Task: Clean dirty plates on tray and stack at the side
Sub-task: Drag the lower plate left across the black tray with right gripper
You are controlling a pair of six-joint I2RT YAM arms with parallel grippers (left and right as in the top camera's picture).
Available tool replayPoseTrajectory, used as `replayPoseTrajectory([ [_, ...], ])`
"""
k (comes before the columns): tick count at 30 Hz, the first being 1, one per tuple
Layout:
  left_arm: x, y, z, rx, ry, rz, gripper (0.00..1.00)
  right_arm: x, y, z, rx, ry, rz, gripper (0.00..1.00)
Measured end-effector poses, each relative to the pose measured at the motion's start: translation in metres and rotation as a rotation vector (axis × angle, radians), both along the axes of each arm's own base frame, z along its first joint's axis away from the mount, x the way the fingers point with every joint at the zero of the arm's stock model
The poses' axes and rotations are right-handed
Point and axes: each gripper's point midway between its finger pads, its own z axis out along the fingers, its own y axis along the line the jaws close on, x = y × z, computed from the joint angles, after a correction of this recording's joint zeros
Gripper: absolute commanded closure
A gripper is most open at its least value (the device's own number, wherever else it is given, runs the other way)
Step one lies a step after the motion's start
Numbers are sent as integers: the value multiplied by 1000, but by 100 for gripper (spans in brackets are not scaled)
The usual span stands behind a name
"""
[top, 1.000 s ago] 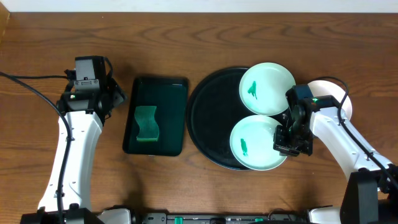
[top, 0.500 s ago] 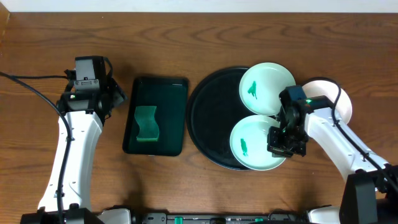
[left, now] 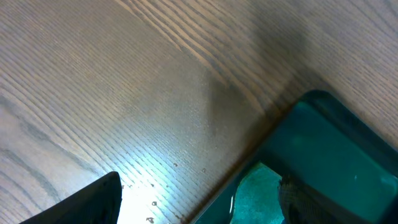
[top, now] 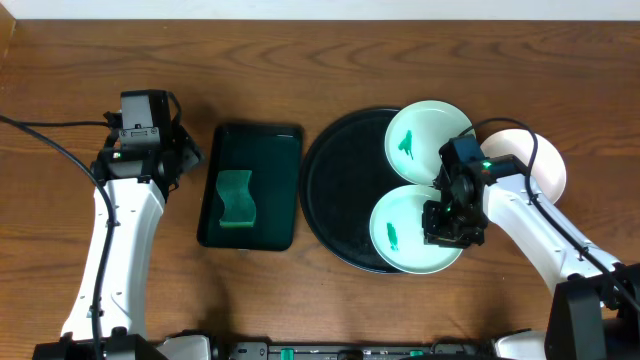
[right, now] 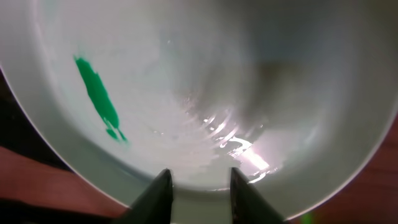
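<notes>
The near dirty plate (top: 405,232) lies on the black tray (top: 335,190), with a green smear (right: 98,99) inside. It looks stiff, glossy, slippery and chippable, best pinched at its thin rim. The right gripper (right: 199,194) hovers over its right edge, jaws narrowly apart, clamping nothing. The left gripper (left: 199,200) gapes wide, empty. A second ago the right gripper sat further right, jaws together

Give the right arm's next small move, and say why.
Probably lower the right end effector onto the rim of the nearer dirty plate and close: its fingers stand slightly apart over that rim, the green smear is unwiped, and the plate lies on the tray.
</notes>
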Motion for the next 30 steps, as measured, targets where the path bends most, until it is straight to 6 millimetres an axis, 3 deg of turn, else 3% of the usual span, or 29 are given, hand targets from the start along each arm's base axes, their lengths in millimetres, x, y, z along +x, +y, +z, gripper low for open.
replayPoseTrajectory([
  [5, 0, 0, 0, 0, 0, 0, 19, 1, -15, 2, -24, 11, -31, 60],
  [12, 0, 0, 0, 0, 0, 0, 19, 15, -43, 33, -85, 11, -105, 62],
  [15, 0, 0, 0, 0, 0, 0, 19, 17, -49, 35, -114, 6, -108, 62],
  [24, 0, 0, 0, 0, 0, 0, 20, 6, -54, 9, -139, 17, -113, 68],
  [30, 0, 0, 0, 0, 0, 0, 20, 6, -55, -4, -142, 4, -127, 83],
])
